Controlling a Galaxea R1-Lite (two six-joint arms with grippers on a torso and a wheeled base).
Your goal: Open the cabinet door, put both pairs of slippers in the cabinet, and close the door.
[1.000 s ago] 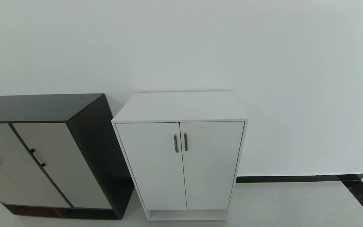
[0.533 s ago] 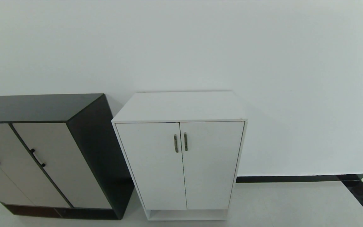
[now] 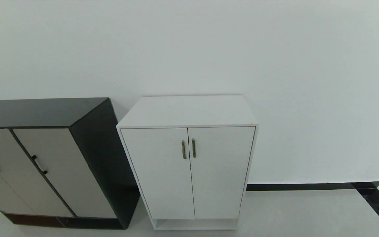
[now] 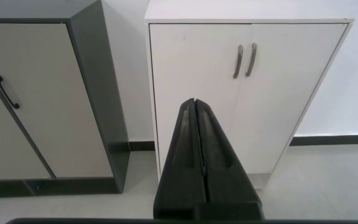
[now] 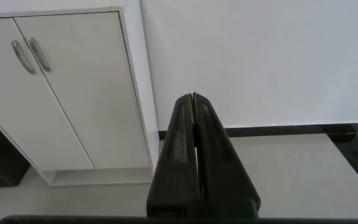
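No readable text, labels, numbers or signs anywhere: white cabinet, the dark cabinet just beside it, the wall and the floor are all plain, unmarked surfaces.

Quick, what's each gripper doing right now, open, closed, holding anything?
Left gripper: closed, holding nothing.
Right gripper: closed, holding nothing.

The cabinet is white with grey handles. The other cabinet is black with pale doors. The wall is white, the floor light grey, the strip black.
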